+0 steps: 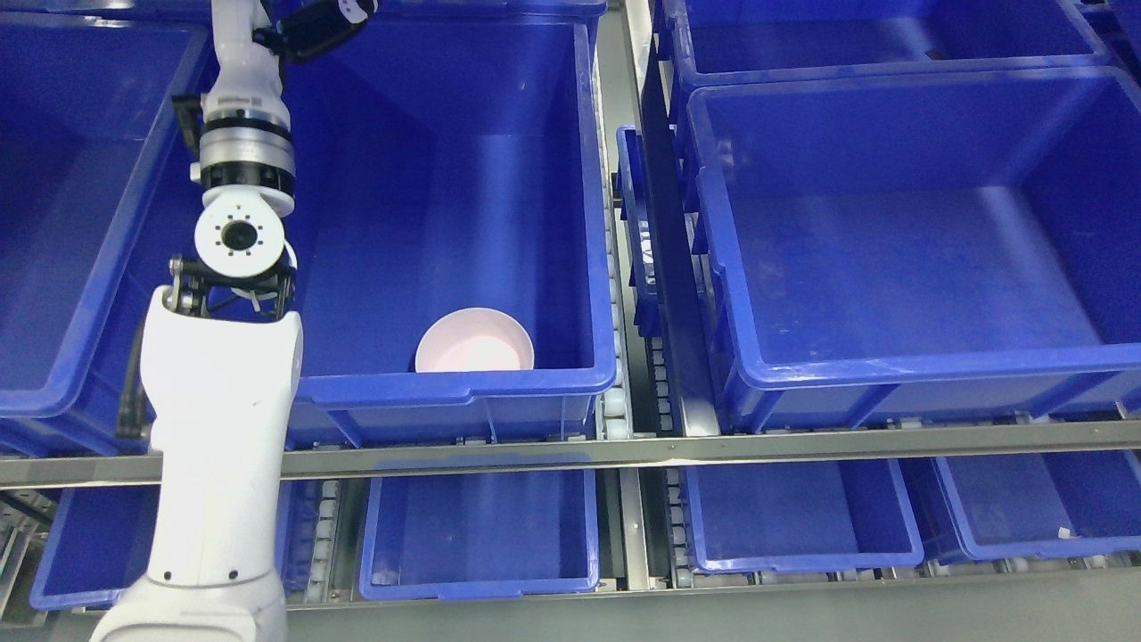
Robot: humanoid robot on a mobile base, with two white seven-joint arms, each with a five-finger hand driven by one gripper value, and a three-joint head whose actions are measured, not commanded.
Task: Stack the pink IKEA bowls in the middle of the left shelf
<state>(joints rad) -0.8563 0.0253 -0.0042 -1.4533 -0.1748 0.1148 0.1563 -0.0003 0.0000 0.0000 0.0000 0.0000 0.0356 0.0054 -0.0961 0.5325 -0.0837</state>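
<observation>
Pink bowl [474, 341] (upright), in blue bin [463, 388]

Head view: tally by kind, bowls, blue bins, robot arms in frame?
Pink bowl: 1, lying in the middle bin near its front wall.
Blue bins: 8 at least partly visible, 4 on the upper level and 4 below; more may be cut off at the edges.
Robot arms: 1, the left arm.
Total: 10

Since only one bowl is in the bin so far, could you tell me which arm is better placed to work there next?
Probably the left. The left arm already reaches up over the bin holding the pink bowl; its hand is mostly cut off at the top edge. No right arm is in view.
</observation>
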